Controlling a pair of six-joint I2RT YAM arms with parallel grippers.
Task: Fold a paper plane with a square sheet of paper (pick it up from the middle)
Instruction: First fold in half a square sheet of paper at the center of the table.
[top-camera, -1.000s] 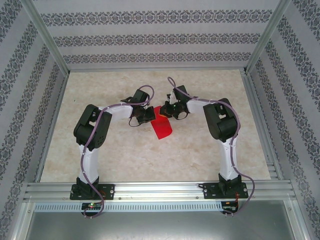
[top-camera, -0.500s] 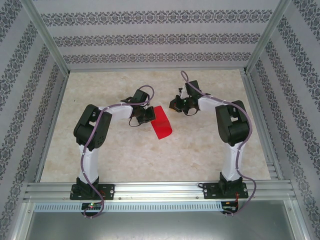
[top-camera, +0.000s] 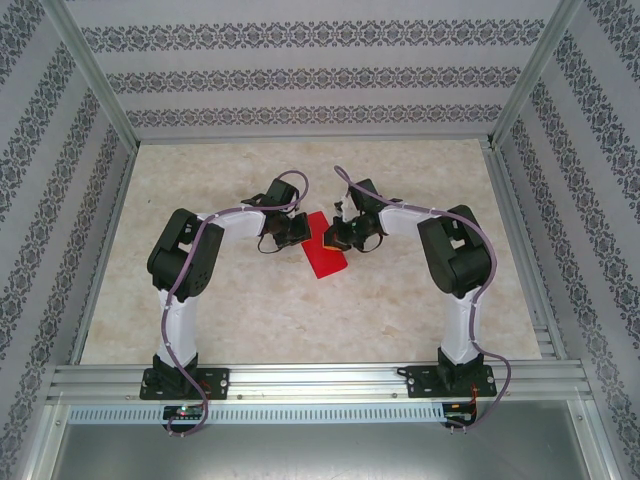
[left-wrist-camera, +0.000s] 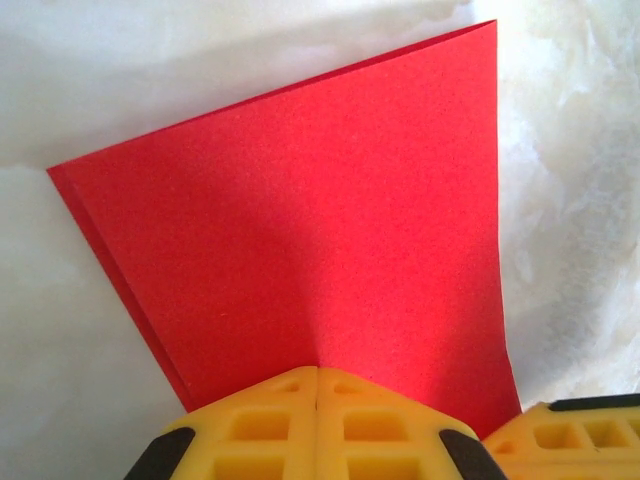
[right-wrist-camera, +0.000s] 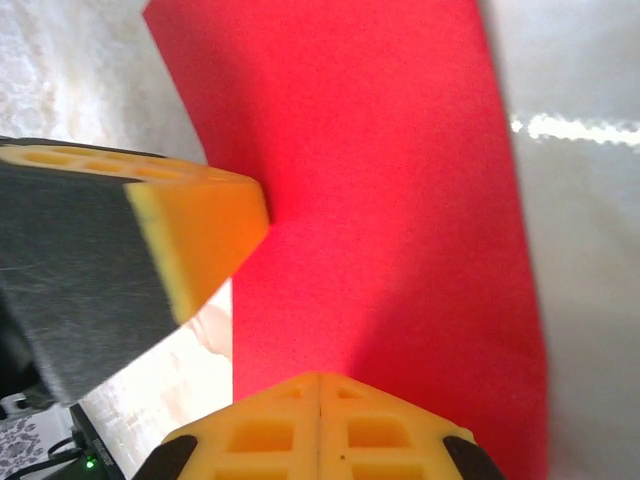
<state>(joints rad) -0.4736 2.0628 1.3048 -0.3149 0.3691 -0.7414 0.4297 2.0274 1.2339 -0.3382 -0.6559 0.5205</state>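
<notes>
Table (top-camera: 210, 310): flat top, pale beige with a marbled pattern. Aluminium rails bound it at 3, 6 and 9 o'clock.

One item on it: a red sheet of paper (top-camera: 325, 257), at about the table centre. Its long axis runs roughly from 11 to 5 o'clock. The sheet is folded over, and doubled edges show in the left wrist view. It does not lie fully flat.
</notes>
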